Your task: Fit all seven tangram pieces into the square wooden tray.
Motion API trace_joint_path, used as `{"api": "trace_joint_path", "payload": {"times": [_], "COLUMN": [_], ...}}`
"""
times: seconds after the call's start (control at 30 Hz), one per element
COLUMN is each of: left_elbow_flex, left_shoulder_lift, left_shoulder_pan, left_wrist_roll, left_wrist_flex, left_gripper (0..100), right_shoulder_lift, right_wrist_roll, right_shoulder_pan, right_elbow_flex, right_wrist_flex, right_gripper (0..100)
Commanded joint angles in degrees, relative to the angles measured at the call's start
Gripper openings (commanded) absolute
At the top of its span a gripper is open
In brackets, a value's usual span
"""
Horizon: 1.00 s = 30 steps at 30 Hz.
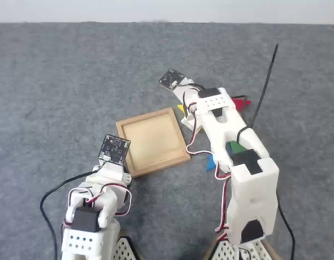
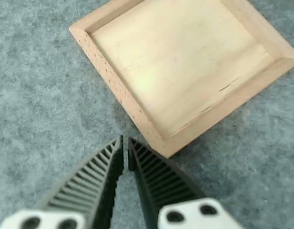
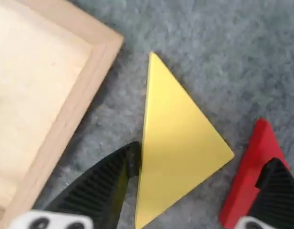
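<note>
Tangram pieces lie on the grey mat (image 1: 58,81) outside the square wooden tray (image 1: 153,140): a yellow triangle (image 3: 177,143) just off the tray's rim, a red piece (image 3: 247,179) near it, and green (image 1: 235,147) and blue (image 1: 211,163) pieces partly under the right arm. The right gripper (image 3: 204,160) is spread across the yellow triangle, one finger against its edge. The left gripper (image 2: 125,142), fingers drawn together, points at a tray corner.
</note>
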Motion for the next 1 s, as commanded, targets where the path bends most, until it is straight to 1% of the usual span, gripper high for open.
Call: {"api": "trace_joint_path", "payload": {"times": [0.0,0.23,0.53,0.6,0.83,0.97], "left_elbow_flex": [-0.6,-0.6,-0.6,-0.6,-0.6,-0.6], "left_shoulder_lift": [-1.1,-1.1,-1.1,-1.1,-1.1,-1.1], "left_shoulder_pan": [-0.4,-0.4,-0.4,-0.4,-0.4,-0.4], "left_wrist_roll": [-0.1,-0.1,-0.1,-0.1,-0.1,-0.1], "left_wrist_flex": [0.3,0.3,0.3,0.3,0.3,0.3], "left_gripper": [2,2,2,2,2,2], "right_shoulder_lift": [-0.2,-0.1,0.6,2.2,10.9,12.8], "right_wrist_roll": [3.3,7.2,6.9,6.9,6.7,6.7], "right_shoulder_pan": [-1.5,-3.0,-2.8,-2.8,-2.7,-2.7], "right_elbow_flex": [-2.2,-2.2,-3.7,-5.9,-19.3,-22.2], "right_wrist_flex": [1.9,4.5,6.8,8.2,18.6,21.1], "right_gripper": [38.4,38.4,38.4,38.4,38.4,38.3]}}
